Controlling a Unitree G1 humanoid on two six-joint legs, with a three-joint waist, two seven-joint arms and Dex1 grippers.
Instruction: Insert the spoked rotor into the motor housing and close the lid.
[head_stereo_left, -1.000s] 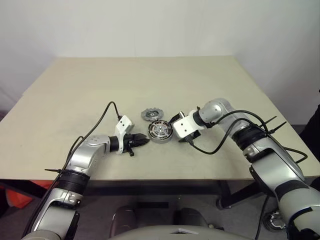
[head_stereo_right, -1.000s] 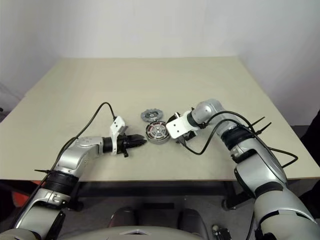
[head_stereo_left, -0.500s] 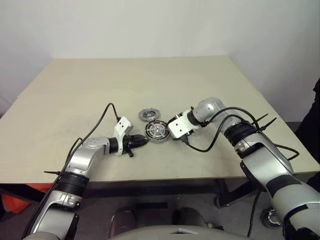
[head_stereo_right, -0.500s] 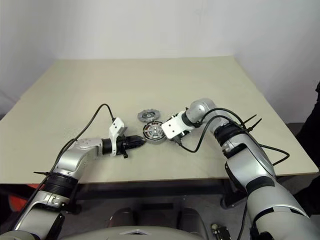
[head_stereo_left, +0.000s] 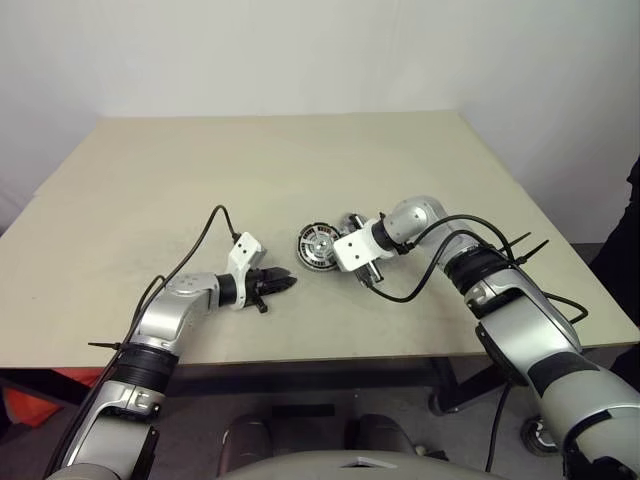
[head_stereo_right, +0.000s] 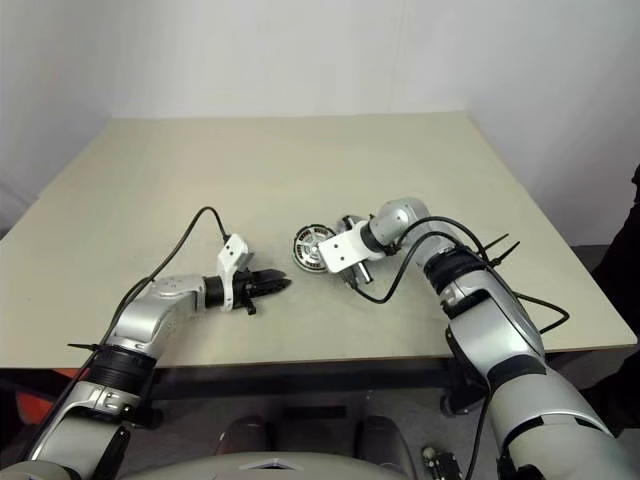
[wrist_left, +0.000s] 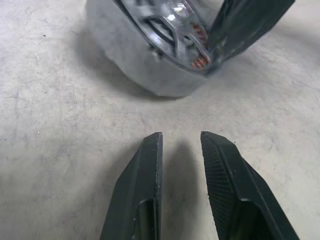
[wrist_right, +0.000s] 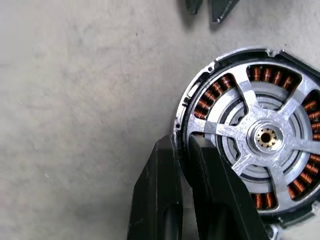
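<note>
Motor housing (head_stereo_left: 320, 245) tipped up on edge on tabletop (head_stereo_left: 200, 180), face toward camera, rim pinched by right tool (wrist_right: 184, 150) with the spoked rotor (wrist_right: 265, 137) already seated inside; lid (head_stereo_left: 349, 221) just behind, partly hidden. Left tool (wrist_left: 181, 145) slightly spread, empty, aimed at housing from left, near but apart; right arm clearly nearer. Versus a second ago: housing then flat, right tool wide, now clamped and housing tilted; left tool unmoved.

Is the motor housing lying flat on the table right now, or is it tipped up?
Tipped up. The motor housing stands on edge, its open face toward the camera, with the right gripper pinching its rim.
</note>
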